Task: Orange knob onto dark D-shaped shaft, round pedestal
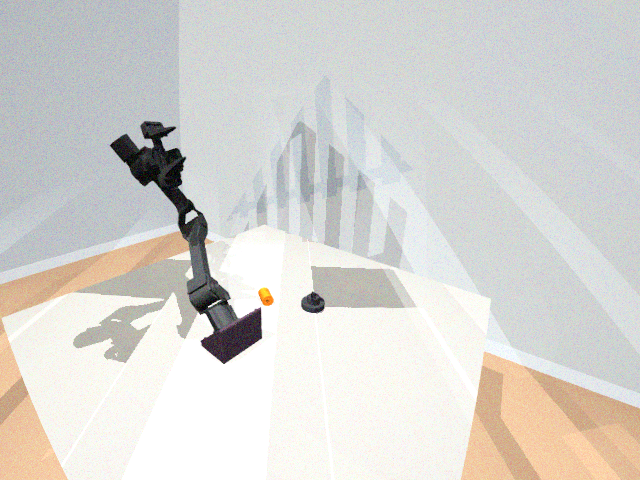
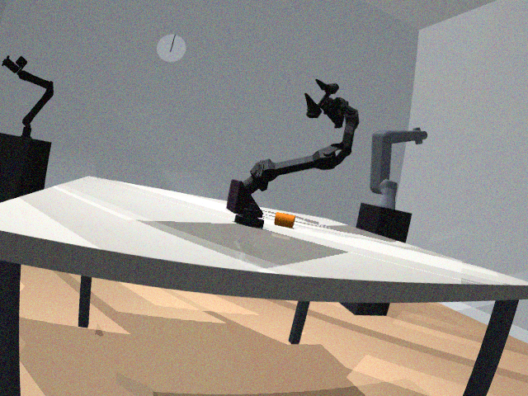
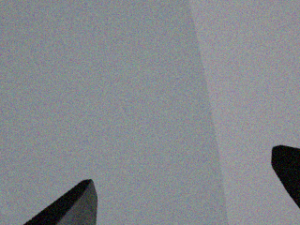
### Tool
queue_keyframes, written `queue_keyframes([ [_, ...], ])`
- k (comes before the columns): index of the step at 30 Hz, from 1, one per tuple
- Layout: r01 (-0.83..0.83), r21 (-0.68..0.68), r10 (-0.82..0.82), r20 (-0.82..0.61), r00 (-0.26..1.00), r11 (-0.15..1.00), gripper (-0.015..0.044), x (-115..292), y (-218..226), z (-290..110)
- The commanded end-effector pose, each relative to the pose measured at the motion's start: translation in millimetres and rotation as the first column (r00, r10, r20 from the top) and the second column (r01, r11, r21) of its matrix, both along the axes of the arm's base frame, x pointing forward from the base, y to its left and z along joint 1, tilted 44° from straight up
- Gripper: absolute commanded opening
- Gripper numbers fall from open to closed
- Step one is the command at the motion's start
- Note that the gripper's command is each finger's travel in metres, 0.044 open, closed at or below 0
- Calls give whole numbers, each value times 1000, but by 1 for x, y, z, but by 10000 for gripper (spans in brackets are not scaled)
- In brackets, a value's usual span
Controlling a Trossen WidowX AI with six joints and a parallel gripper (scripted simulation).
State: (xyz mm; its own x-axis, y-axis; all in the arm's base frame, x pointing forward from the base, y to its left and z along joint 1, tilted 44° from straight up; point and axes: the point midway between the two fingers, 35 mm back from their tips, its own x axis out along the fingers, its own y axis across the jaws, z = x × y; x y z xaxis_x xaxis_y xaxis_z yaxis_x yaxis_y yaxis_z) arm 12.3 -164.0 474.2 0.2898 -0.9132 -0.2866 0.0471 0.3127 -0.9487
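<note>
The orange knob (image 1: 265, 296) (image 2: 285, 219) lies on its side on the white table (image 1: 361, 403) (image 2: 128, 238), just beside my arm's base. The dark round pedestal (image 1: 312, 303) (image 2: 248, 220) with its short shaft stands upright on the table, a short way from the knob. My gripper (image 1: 140, 138) (image 2: 318, 97) (image 3: 187, 174) is open and empty. It is raised high above the table and points up and away from both things. The wrist view shows only bare walls between the two dark fingertips. The shaft's flat side cannot be made out.
The arm's purple base block (image 1: 235, 335) (image 2: 235, 196) stands on the table next to the knob. Beyond the table, a black arm on a dark stand (image 2: 25, 162) is on the left and a grey arm on a dark box (image 2: 384, 170) is on the right.
</note>
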Motion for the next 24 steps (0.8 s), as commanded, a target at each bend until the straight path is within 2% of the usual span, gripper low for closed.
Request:
queue_keyframes([
  [1, -6, 3, 6, 6, 1000, 1000, 426, 0, -1, -1],
  [3, -47, 34, 44, 64, 997, 998, 440, 3, -6, -6],
  [10, -191, 274, 47, 457, 888, 943, 440, 16, -35, -37],
  [12, -244, 298, 76, 479, 874, 923, 440, 28, -38, -47],
  [14, -293, 376, 31, 568, 823, 879, 440, 37, -46, -58],
  [19, -414, 560, -146, 703, 696, 717, 440, 64, -60, -89],
  [24, -529, 713, -345, 693, 633, 461, 440, 109, -59, -125],
])
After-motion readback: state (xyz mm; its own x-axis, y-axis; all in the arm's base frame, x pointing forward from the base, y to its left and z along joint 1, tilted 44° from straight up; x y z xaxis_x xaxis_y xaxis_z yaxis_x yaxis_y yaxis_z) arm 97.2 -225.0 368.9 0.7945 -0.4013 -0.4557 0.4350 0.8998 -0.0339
